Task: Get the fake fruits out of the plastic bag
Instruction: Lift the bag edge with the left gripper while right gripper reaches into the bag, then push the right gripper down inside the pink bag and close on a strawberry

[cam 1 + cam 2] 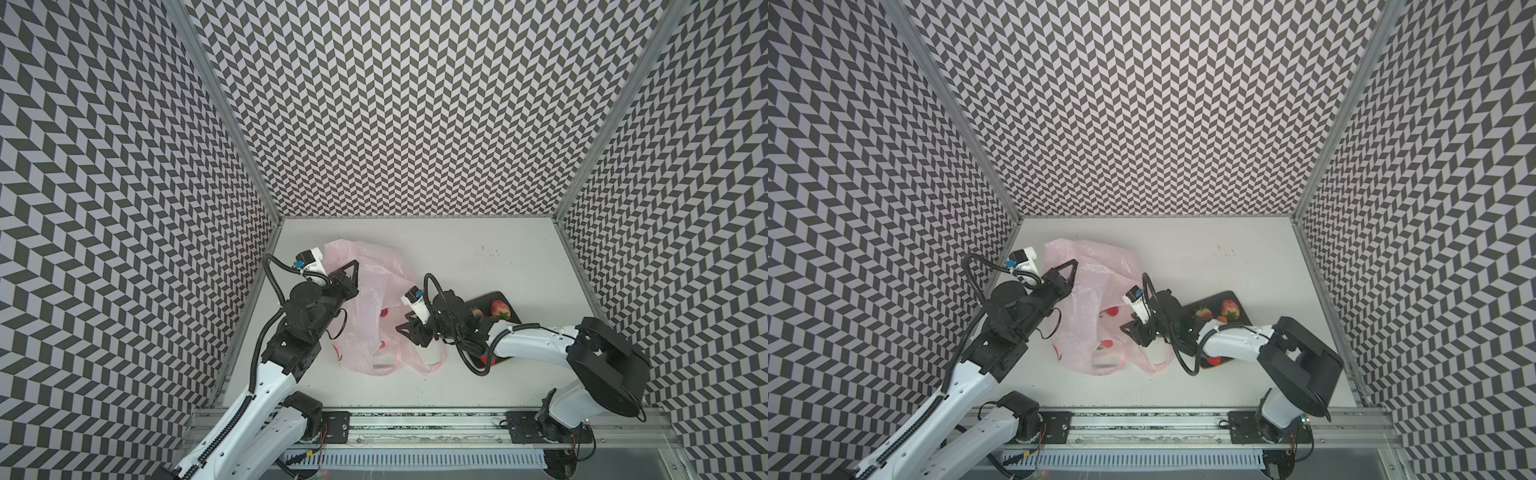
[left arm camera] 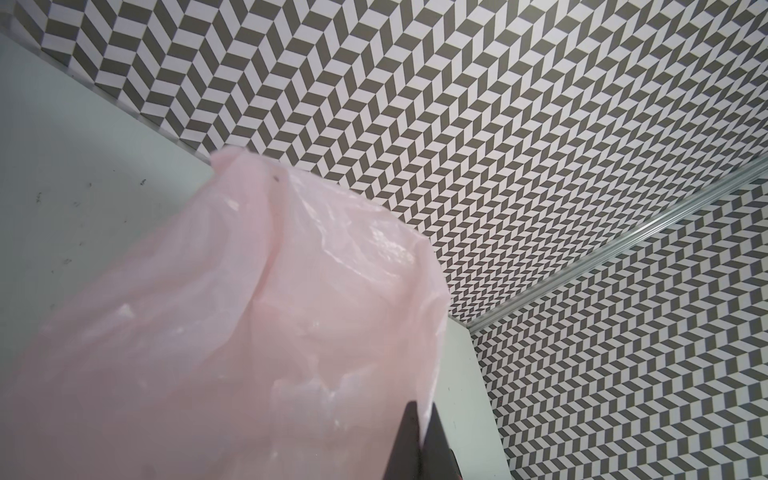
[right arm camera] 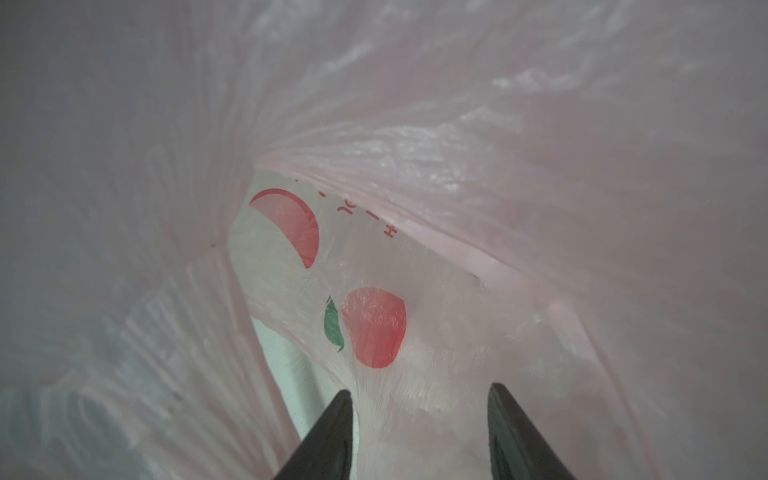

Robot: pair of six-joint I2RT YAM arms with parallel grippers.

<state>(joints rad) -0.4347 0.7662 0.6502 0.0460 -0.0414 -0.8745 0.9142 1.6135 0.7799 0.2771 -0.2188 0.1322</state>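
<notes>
The pale-pink plastic bag [image 1: 374,299] [image 1: 1092,291] lies crumpled at the table's left-middle. My left gripper [image 1: 355,262] [image 1: 1075,262] [image 2: 422,405] is shut on the bag's [image 2: 249,332] far edge, holding it up. At the bag's mouth my right gripper [image 1: 399,328] [image 1: 1125,328] [image 3: 419,395] stands open, jaws apart over thin film [image 3: 498,166]. In the right wrist view only flat red printed marks [image 3: 376,328] show, no fruit. Fake strawberries [image 1: 500,308] [image 1: 1230,308] lie outside the bag on the dark board, another [image 1: 477,312] beside them.
The dark brown board [image 1: 500,296] [image 1: 1223,296] lies right of the bag, partly under my right arm; a red fruit [image 1: 1214,360] shows at its near end. Patterned walls close in the white table [image 1: 457,257] on three sides.
</notes>
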